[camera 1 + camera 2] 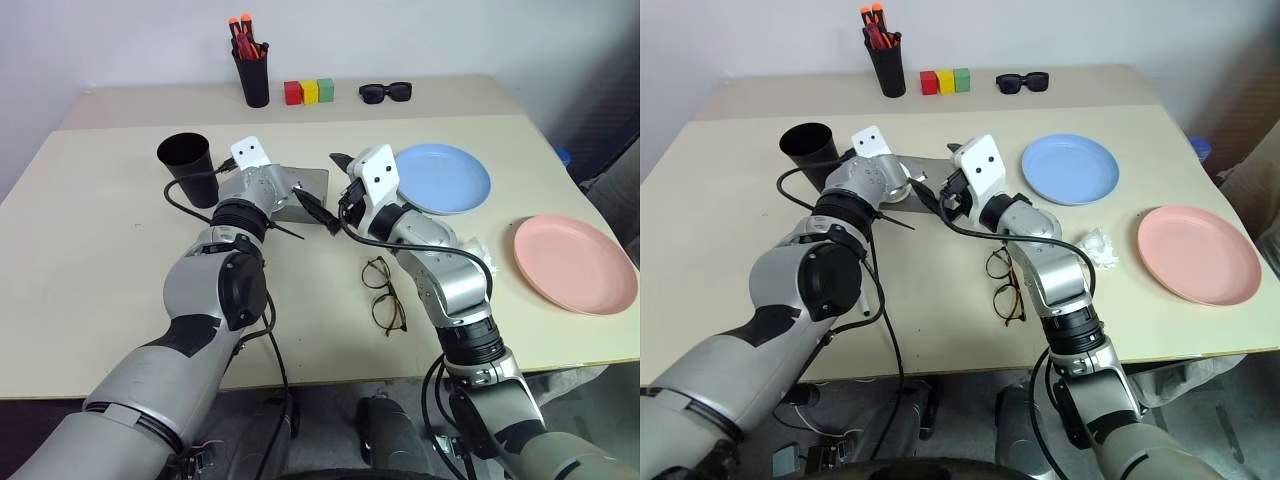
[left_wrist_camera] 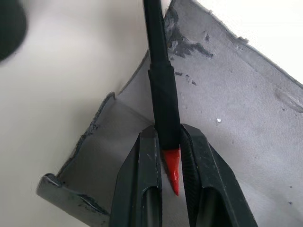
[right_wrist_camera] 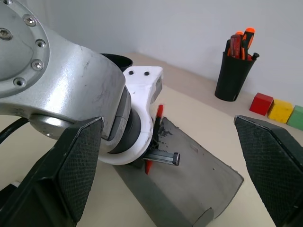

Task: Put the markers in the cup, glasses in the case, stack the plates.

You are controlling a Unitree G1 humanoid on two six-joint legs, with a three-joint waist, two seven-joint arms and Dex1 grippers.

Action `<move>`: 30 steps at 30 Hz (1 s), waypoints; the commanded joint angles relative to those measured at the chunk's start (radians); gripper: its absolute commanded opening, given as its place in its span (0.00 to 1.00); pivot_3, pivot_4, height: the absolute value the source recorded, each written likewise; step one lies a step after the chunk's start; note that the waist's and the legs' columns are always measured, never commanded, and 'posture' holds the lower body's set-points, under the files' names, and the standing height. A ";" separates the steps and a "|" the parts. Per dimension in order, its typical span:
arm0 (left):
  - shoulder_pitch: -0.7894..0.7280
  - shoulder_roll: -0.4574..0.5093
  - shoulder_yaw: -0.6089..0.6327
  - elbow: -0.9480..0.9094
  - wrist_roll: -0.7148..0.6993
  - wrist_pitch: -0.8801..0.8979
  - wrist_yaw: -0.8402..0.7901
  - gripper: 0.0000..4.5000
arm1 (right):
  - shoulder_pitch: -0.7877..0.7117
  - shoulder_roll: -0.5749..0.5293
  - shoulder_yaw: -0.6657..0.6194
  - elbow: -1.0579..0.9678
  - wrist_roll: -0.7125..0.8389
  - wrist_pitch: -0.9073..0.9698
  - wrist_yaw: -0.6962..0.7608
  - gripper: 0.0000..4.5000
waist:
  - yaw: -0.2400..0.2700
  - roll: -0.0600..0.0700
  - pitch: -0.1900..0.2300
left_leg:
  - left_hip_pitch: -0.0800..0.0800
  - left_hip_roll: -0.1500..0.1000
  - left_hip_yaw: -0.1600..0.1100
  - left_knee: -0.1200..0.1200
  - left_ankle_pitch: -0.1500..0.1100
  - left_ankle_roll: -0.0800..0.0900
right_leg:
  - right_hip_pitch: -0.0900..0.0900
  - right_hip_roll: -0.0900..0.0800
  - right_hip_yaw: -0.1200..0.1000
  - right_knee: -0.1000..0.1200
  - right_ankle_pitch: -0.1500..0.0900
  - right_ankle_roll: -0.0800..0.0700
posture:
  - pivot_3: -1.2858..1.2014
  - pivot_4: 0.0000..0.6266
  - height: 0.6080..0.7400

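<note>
The marker step is in hand: the left tool [image 2: 168, 156] is clamped on a slim marker [image 2: 163, 101], black where it is gripped with a red end poking out between the fingers, held over the open grey case [image 1: 310, 190] on the desk [image 1: 90, 260]. Next, I judge, it must carry the marker left to the black cup [image 1: 188, 165] standing near and drop it in upright. The right tool [image 3: 173, 156] hovers close by, jaws wide apart and empty.
</note>
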 commanded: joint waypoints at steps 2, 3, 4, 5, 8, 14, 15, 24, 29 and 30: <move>-0.003 -0.033 -0.136 -0.151 0.101 -0.052 -0.016 0.01 | -0.003 0.011 0.023 -0.037 0.003 -0.006 0.013 1.00 | -0.001 0.000 0.000 | 0.000 0.000 0.000 0.000 0.000 0.000 | 0.000 0.000 0.000 0.000 0.000 0.000 | 0.52 0.24 1.00; 0.012 -0.038 -0.167 -0.185 0.124 -0.052 -0.025 0.01 | -0.003 0.011 0.022 -0.037 0.002 -0.006 0.013 1.00 | -0.001 0.000 0.000 | 0.000 0.000 0.000 0.000 0.000 0.000 | 0.000 0.000 0.000 0.000 0.000 0.000 | 0.52 0.24 1.00; 0.034 -0.045 -0.202 -0.233 0.151 -0.047 -0.033 0.01 | -0.002 0.011 0.020 -0.037 0.000 -0.007 0.014 1.00 | -0.002 0.000 0.000 | 0.000 0.000 0.000 -0.001 0.000 0.000 | -0.001 0.000 0.000 0.000 0.000 0.000 | 0.52 0.24 1.00; 0.057 -0.052 -0.229 -0.282 0.171 -0.043 -0.036 0.01 | -0.002 0.012 0.020 -0.037 0.000 -0.007 0.014 1.00 | -0.003 0.000 0.000 | 0.000 0.000 0.000 -0.001 0.000 0.000 | -0.001 0.000 0.000 0.000 0.000 0.000 | 0.52 0.24 1.00; 0.144 -0.059 -0.303 -0.457 0.229 -0.083 -0.060 0.01 | -0.004 0.013 0.015 -0.034 -0.002 -0.009 0.013 1.00 | -0.003 0.000 0.000 | 0.000 0.000 0.000 -0.002 0.000 0.000 | -0.001 0.000 0.000 0.000 0.000 0.000 | 0.52 0.24 1.00; 0.362 -0.017 -0.343 -0.791 0.275 -0.322 -0.160 0.01 | -0.021 0.030 -0.024 -0.035 0.029 -0.008 0.006 1.00 | -0.005 0.000 0.000 | 0.000 0.001 0.001 -0.003 0.001 -0.002 | -0.002 0.000 0.001 0.000 0.000 -0.001 | 0.52 0.24 1.00; 0.389 0.002 -0.344 -0.818 0.290 -0.352 -0.166 0.01 | -0.027 0.040 -0.038 -0.044 0.051 -0.002 0.005 1.00 | -0.006 0.000 0.000 | 0.000 0.001 0.001 -0.003 0.001 -0.002 | -0.002 0.000 0.001 0.000 0.000 -0.001 | 0.52 0.24 1.00; 0.509 0.190 -0.280 -0.880 0.361 -0.521 -0.175 0.01 | -0.053 0.074 -0.077 -0.128 0.222 0.084 0.051 1.00 | 0.003 0.001 0.000 | 0.000 0.000 0.000 -0.002 0.001 -0.002 | -0.002 0.000 0.001 0.000 0.000 -0.001 | 0.52 0.24 1.00; 0.538 0.243 -0.250 -0.860 0.360 -0.531 -0.200 0.01 | -0.052 0.068 -0.065 -0.130 0.229 0.083 0.055 1.00 | 0.001 0.001 0.000 | 0.000 0.000 0.000 -0.002 0.001 -0.001 | -0.002 0.000 0.001 0.000 0.000 -0.001 | 0.52 0.24 1.00; 0.546 0.246 -0.247 -0.862 0.358 -0.531 -0.206 0.01 | -0.053 0.068 -0.064 -0.130 0.231 0.083 0.056 1.00 | 0.000 0.001 0.000 | 0.000 0.000 0.000 -0.002 0.001 -0.001 | -0.002 0.000 0.001 0.000 0.000 -0.001 | 0.52 0.24 1.00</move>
